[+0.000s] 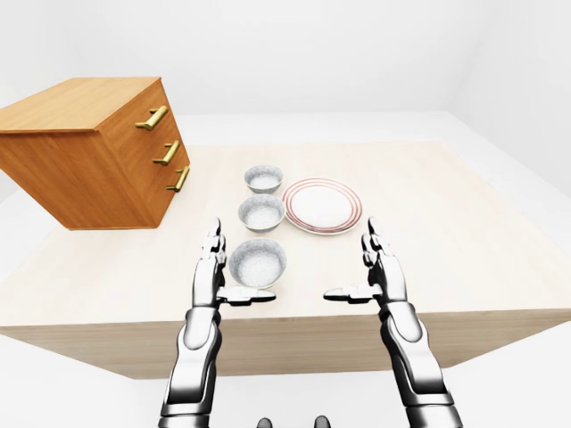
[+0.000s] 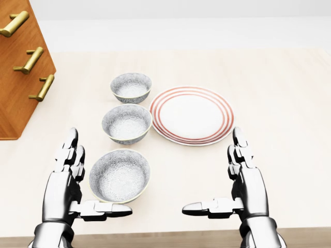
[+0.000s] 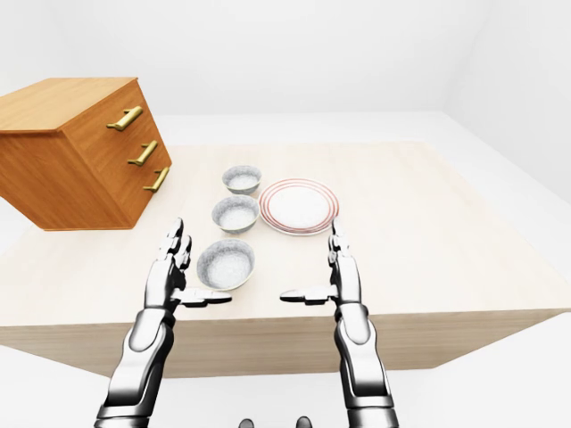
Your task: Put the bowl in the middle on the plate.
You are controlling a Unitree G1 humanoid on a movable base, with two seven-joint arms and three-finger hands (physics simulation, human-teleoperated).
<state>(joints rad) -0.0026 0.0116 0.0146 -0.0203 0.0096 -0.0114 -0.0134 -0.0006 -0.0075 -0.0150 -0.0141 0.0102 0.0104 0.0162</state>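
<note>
While hovering low at the near edge of the surface [image 2: 289, 103], spread wide and holding nothing on both sides: left hand [image 2: 63, 181] with fingers straight and thumb turned inward, right hand [image 2: 248, 182] mirroring it. Just right of the left hand, the nearest bowl [image 2: 120, 175], thumb close under its rim; cannot tell whether touching. Farther toward the far edge, apart from both hands, the middle bowl [image 2: 126, 123], upright and empty, between the nearest bowl and the farthest bowl [image 2: 131, 87]. Just beside it on the right, the plate [image 2: 192, 114], rims nearly meeting. Likely light, stiff, glazed and slick, prone to chipping if dropped; best pinched at the rim on the plate side, then lifted clear before shifting across. Toward the far left corner, a drawer cabinet [image 1: 89, 152], well apart.
</note>
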